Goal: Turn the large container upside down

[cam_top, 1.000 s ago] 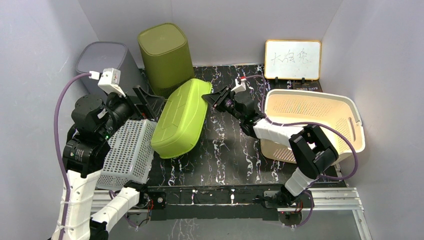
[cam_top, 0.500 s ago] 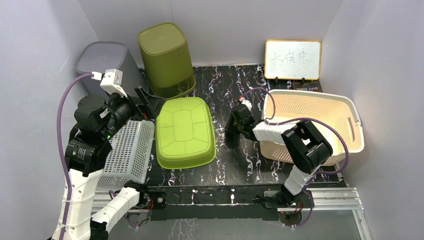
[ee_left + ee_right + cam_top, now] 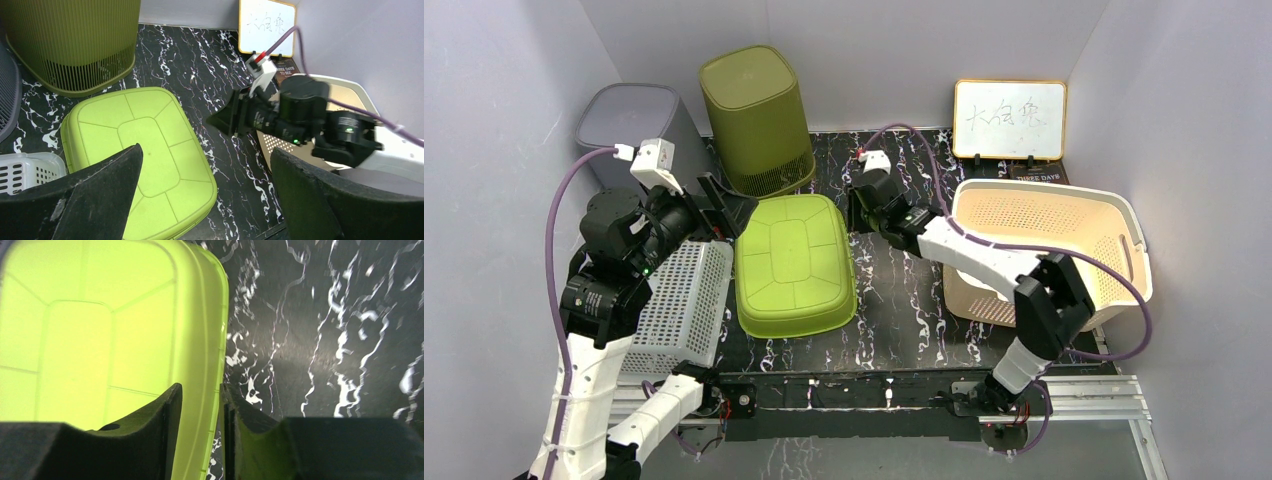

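Observation:
The large container (image 3: 794,262) is a lime-green tub lying bottom-up on the black marble table, also seen in the left wrist view (image 3: 140,150) and the right wrist view (image 3: 100,330). My right gripper (image 3: 856,208) hovers at its far right corner. Its jaws stand a little apart (image 3: 200,386), the tub's right rim shows in the narrow gap below them, and nothing is held. My left gripper (image 3: 724,210) is wide open (image 3: 206,150) above the tub's left side, holding nothing.
An olive bin (image 3: 756,118) and a grey bin (image 3: 629,120) stand upside down at the back left. A white perforated basket (image 3: 679,305) lies under the left arm. A cream laundry basket (image 3: 1064,235) sits on the right, with a small whiteboard (image 3: 1009,120) behind it.
The tub was tilted up on its edge in the right gripper; it now lies flat, bottom-up. The right gripper has parted its jaws and moved a little lower. The left arm barely moved.

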Controlling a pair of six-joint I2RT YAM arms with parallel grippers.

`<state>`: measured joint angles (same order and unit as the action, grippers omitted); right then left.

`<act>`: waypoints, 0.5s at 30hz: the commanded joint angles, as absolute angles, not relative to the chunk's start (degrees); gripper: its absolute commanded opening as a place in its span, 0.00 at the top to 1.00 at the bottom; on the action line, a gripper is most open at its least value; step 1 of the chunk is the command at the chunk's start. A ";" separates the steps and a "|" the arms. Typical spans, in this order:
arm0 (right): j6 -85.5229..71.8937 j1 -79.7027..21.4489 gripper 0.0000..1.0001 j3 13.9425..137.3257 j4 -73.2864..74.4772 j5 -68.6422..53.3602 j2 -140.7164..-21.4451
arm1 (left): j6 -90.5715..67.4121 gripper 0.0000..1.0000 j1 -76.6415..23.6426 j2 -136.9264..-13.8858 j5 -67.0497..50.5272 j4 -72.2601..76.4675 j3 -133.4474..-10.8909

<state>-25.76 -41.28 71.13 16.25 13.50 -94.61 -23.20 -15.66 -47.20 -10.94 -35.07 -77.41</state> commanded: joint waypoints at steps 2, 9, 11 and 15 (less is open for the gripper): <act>-17.68 -41.17 0.55 75.10 25.50 29.09 -86.54 | -23.04 0.02 -15.80 -46.75 -11.24 -34.50 -77.16; -14.86 -40.46 0.02 74.40 29.74 39.48 -78.57 | -23.10 0.02 -15.74 -47.06 -11.64 -34.08 -77.25; -16.75 -40.20 0.02 76.27 33.60 41.19 -78.04 | -23.33 0.02 -15.77 -47.23 -11.90 -33.73 -76.71; -18.15 -40.13 0.02 77.33 38.72 45.18 -75.71 | -23.70 0.02 -15.80 -47.37 -12.45 -33.01 -75.63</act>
